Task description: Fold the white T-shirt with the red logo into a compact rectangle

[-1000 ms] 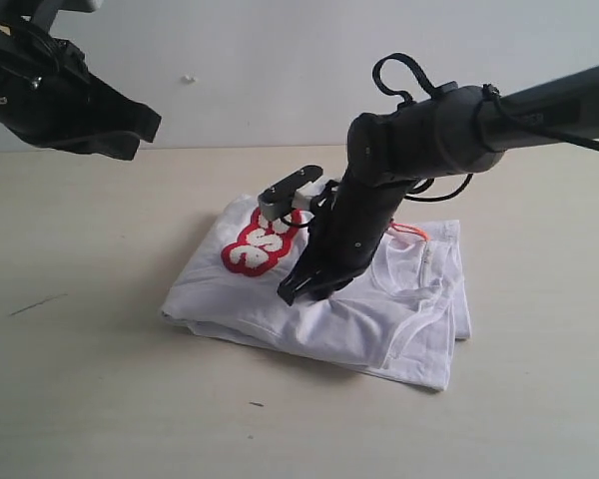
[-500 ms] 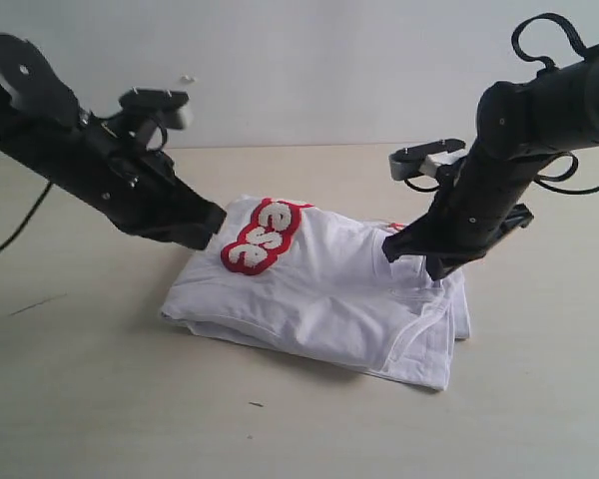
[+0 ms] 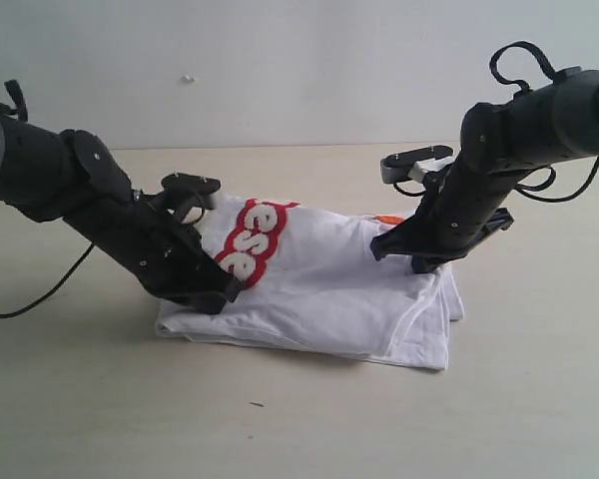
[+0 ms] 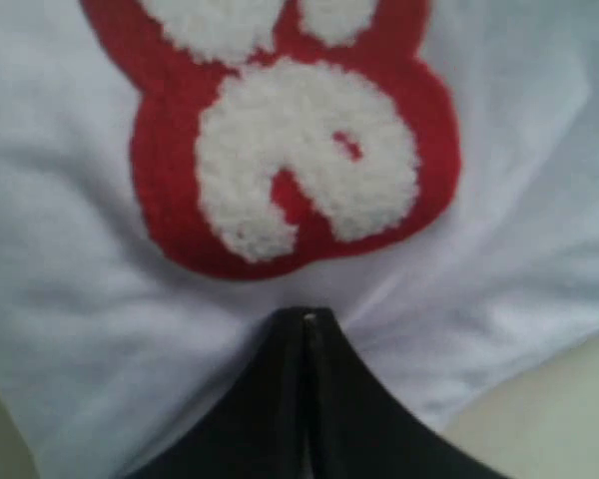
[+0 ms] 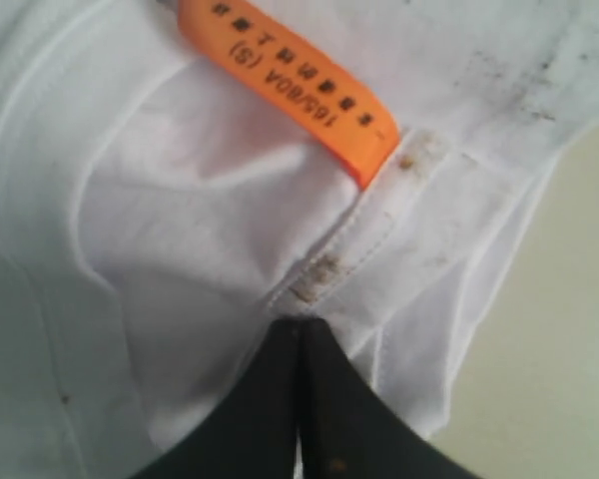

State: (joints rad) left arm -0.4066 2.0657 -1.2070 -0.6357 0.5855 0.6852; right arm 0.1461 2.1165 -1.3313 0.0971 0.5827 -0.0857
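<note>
The left gripper (image 4: pixel 307 321) had its jaws pressed together with no cloth seen between them, its tip resting on the white T-shirt (image 3: pixel 329 299) — the red logo (image 4: pixel 290 150) lay just ahead of the tip, near but not touching. The right gripper (image 5: pixel 299 324) was likewise closed and holding nothing, its tip set against the collar seam (image 5: pixel 349 244), the orange neck tag (image 5: pixel 290 90) just beyond. The shirt lay folded on the table (image 3: pixel 80 399) under both tips — one at each end.
</note>
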